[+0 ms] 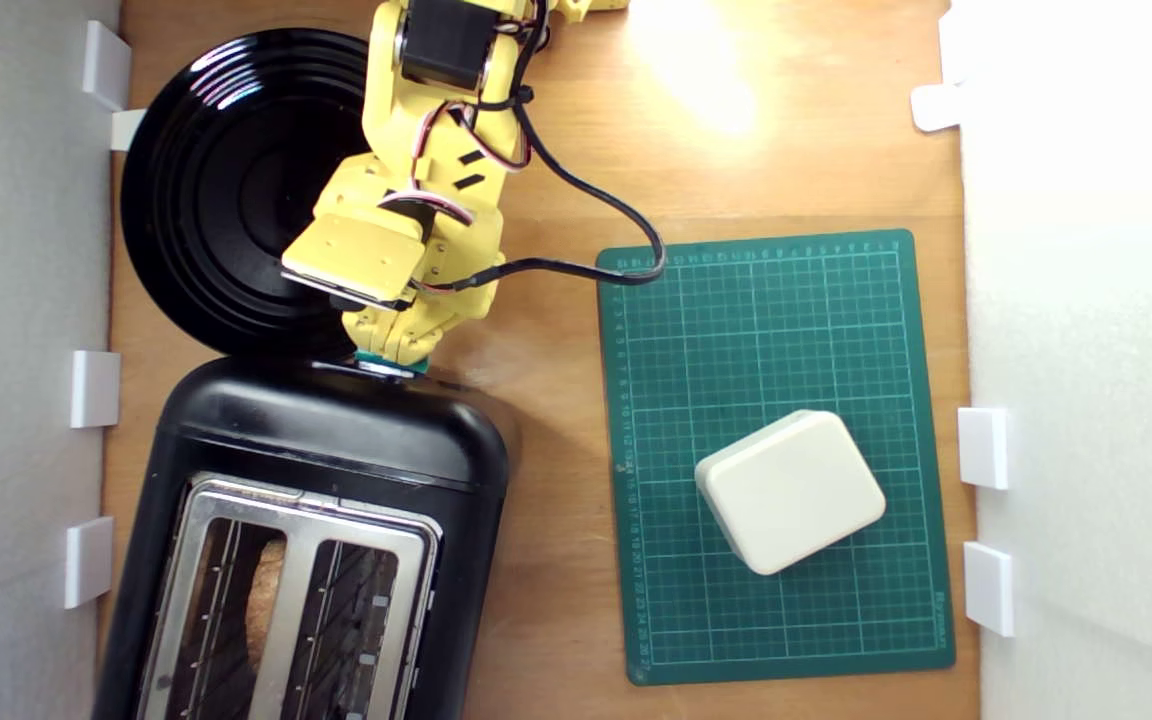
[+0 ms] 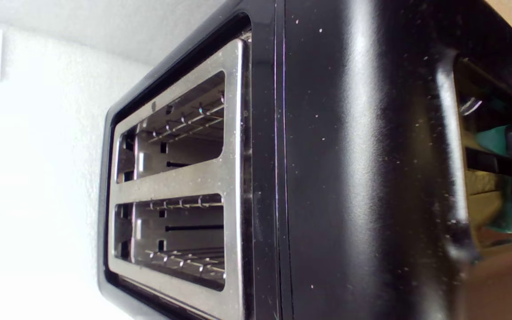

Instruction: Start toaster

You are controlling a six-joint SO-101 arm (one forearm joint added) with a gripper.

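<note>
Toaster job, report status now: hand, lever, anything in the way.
Hand at the toaster end by the teal lever, open or shut unclear. Bread sits in one slot. Black plate behind the arm, not blocking.

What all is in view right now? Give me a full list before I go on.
toaster: one, glossy black with a silver two-slot top, lower part of the exterior view's left
lever: one, teal-green, at the toaster's end nearest the arm
bread: one slice, brown, in the slot nearer the exterior view's left
plate: one, round, black, above the toaster in the exterior view
cutting mat: one, green with a grid, on the exterior view's right
box: one, off-white, rounded, lying on the mat
table: one, wooden
brackets: several, white, along both white side walls
arm: one, yellow, with a black cable
end effector: one, yellow, at the lever; open or shut cannot be told
</note>
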